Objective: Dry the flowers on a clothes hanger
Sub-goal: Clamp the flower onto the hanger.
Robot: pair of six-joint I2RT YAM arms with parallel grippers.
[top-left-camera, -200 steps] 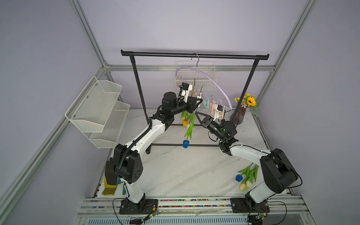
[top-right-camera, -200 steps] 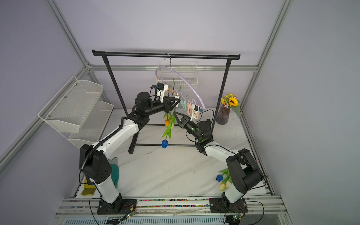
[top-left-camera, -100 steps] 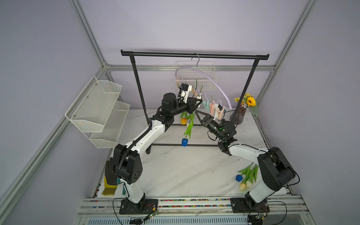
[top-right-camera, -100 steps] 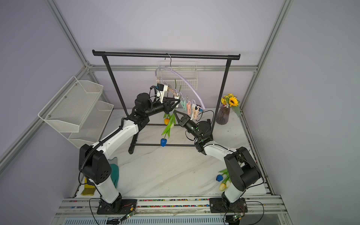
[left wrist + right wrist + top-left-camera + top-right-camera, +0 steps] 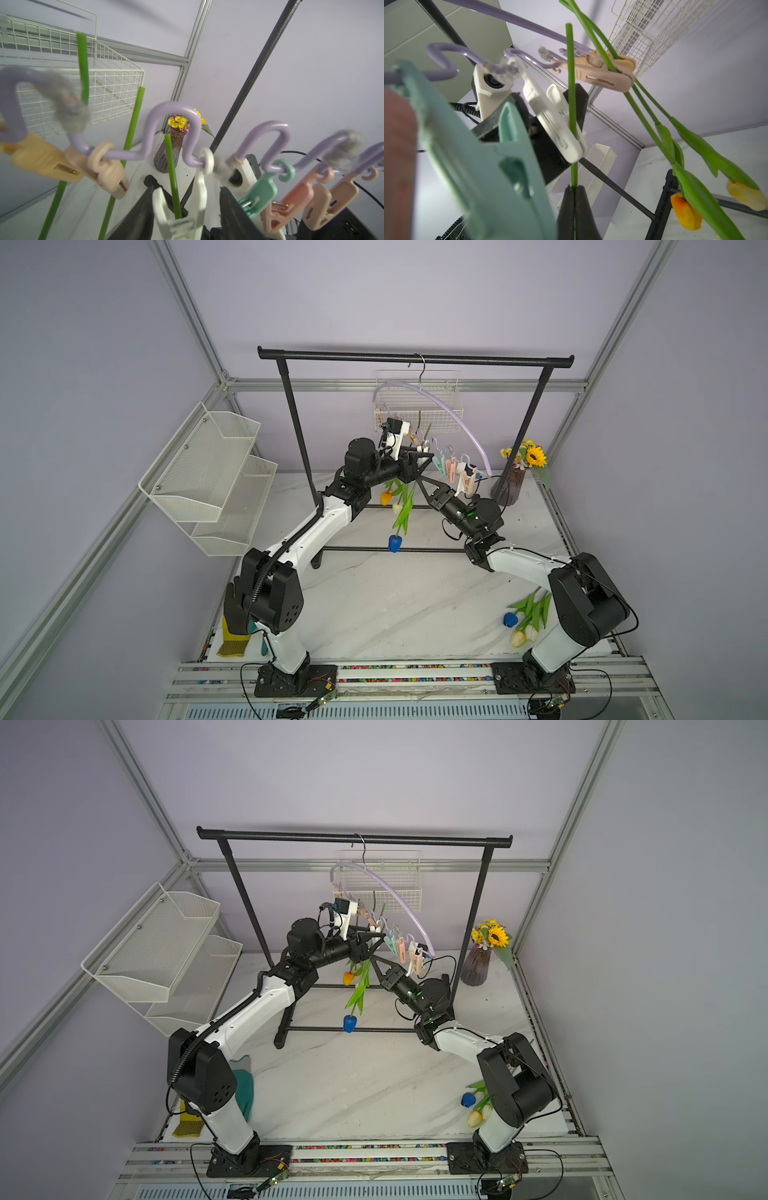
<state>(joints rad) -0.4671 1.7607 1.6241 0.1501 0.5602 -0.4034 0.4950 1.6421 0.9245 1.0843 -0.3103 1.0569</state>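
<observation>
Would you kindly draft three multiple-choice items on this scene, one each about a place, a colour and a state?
1. The lilac clothes hanger hangs from:
A. the black garment rack's top bar
B. a wall hook
C. a ceiling rail

2. The lowest hanging tulip head is:
A. orange
B. red
C. blue

3. The right gripper is:
A. open and empty
B. shut on a green tulip stem
C. shut on a tulip head

Key:
1 A, it hooks over that bar in both top views.
2 C, it dangles blue below every other hanging head.
3 B, the stem runs up from between the closed jaws in the right wrist view.
</observation>
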